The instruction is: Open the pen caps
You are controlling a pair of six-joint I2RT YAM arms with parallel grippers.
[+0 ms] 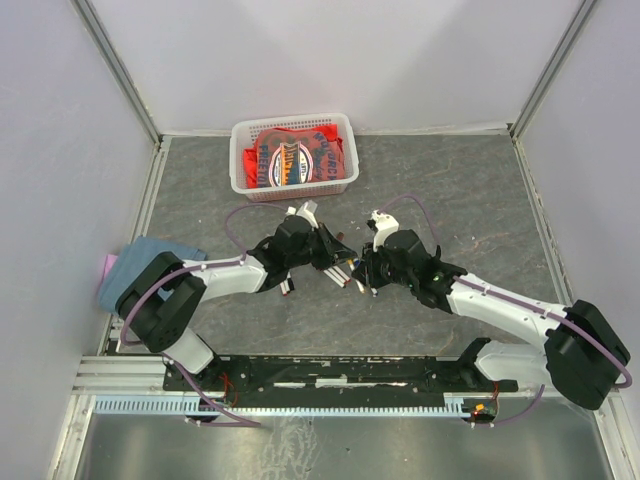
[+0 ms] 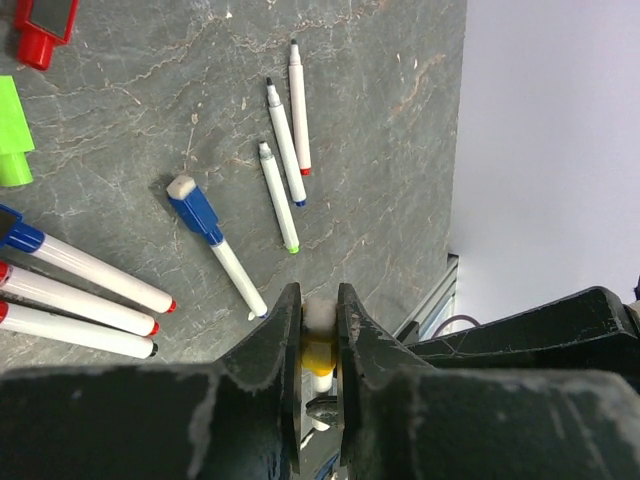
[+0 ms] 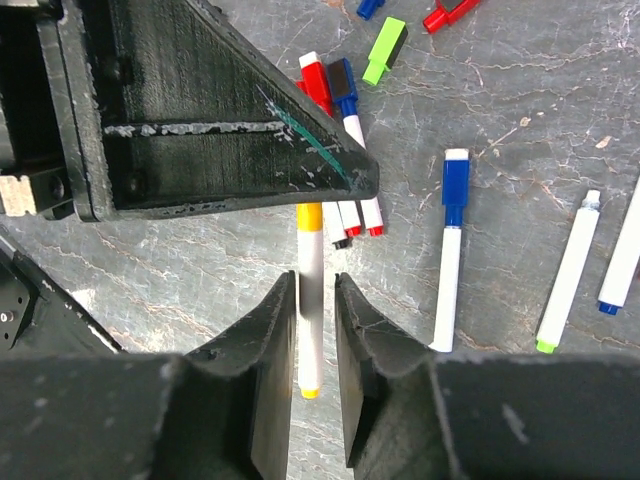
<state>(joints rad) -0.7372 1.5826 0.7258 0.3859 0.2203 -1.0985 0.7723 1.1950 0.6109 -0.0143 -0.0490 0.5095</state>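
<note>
In the left wrist view my left gripper (image 2: 319,300) is shut on the yellow cap (image 2: 318,352) of a white pen, with the cap's pale felt end (image 2: 320,312) showing between the fingertips. In the right wrist view that pen's white barrel (image 3: 310,250) runs down from its yellow cap (image 3: 309,215) between my right gripper's (image 3: 316,285) jaws. They stand slightly apart, with a gap on the barrel's right side. The two grippers meet at mid-table, left gripper (image 1: 345,268) and right gripper (image 1: 365,272). Loose green (image 3: 385,50) and red (image 3: 447,12) caps lie beyond.
Several pens lie on the grey table: a blue-capped one (image 2: 205,225), three uncapped ones (image 2: 280,195) and a row with red and black tips (image 2: 80,300). A white basket (image 1: 240,150) stands at the back. A blue cloth (image 1: 140,262) lies at the left.
</note>
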